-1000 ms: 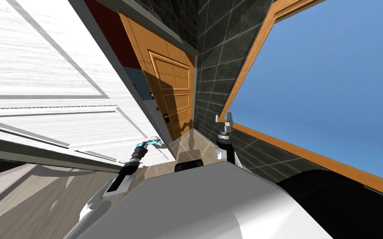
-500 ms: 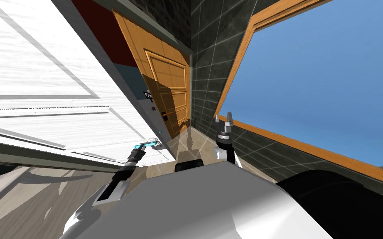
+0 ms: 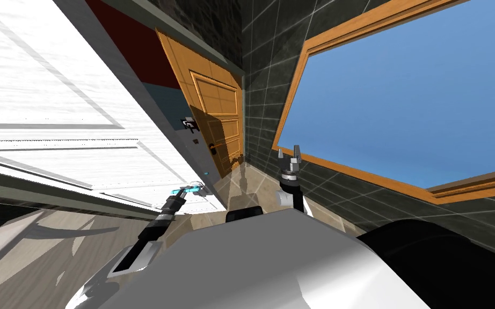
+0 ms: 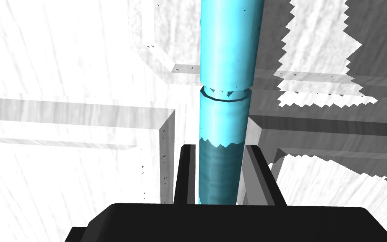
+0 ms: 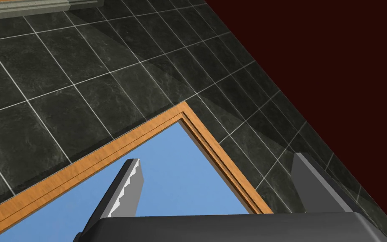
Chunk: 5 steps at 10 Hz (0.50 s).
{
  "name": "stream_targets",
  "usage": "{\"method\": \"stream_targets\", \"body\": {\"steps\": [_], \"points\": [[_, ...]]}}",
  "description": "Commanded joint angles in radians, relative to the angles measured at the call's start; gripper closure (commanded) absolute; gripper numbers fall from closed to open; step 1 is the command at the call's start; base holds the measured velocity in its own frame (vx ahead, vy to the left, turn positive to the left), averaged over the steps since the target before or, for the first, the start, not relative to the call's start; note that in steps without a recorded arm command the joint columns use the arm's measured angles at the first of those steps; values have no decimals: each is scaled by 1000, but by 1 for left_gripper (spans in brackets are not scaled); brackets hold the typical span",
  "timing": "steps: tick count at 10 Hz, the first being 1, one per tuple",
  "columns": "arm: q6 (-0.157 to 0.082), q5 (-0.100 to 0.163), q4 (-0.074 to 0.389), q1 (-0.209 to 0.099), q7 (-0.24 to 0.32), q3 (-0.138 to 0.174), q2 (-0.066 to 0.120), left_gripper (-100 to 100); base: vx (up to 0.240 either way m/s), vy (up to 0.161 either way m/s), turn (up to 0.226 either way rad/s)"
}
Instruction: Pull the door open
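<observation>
I stand in a narrow corner where a dark, green-black tiled wall [image 3: 262, 107] meets a pale beige tiled floor [image 3: 244, 182], with a brown plank floor [image 3: 37, 252] off to my left. A large window with an orange wooden frame [image 3: 402, 91] and flat blue beyond it takes up the wall on my right. An orange panelled wooden door [image 3: 217, 112] stands shut at the far end. The white panelled door [image 3: 80, 134], the one to be pulled, stretches along my left side, its free edge near the orange door. Its cyan cylindrical handle [image 4: 226, 63] sits close to that free edge. The left gripper [image 4: 218, 151] is clamped on it, both fingers pressed against the bar's sides near its rounded end. The right gripper [image 3: 289, 151] is raised in front of the window's lower corner, its fingers [image 5: 132, 180] spread wide with nothing between them. Against a second ago, my head's view has turned, so the window frame's lower right corner has come into sight. The left hand grips the handle as before, and more of the grey-blue wall strip [image 3: 166, 104] shows beyond the white door's edge.
</observation>
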Motion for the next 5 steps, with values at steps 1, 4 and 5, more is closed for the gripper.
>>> {"method": "stream_targets", "body": {"steps": [1,4,5], "points": [[-21,-3,-1,7,8,-9,6,100,-192,83,-175],[-65,-6,7,24,24,-22,25,100,-187,91,-172],[-80,-8,10,30,30,-27,31,100,-209,85,-136]]}}
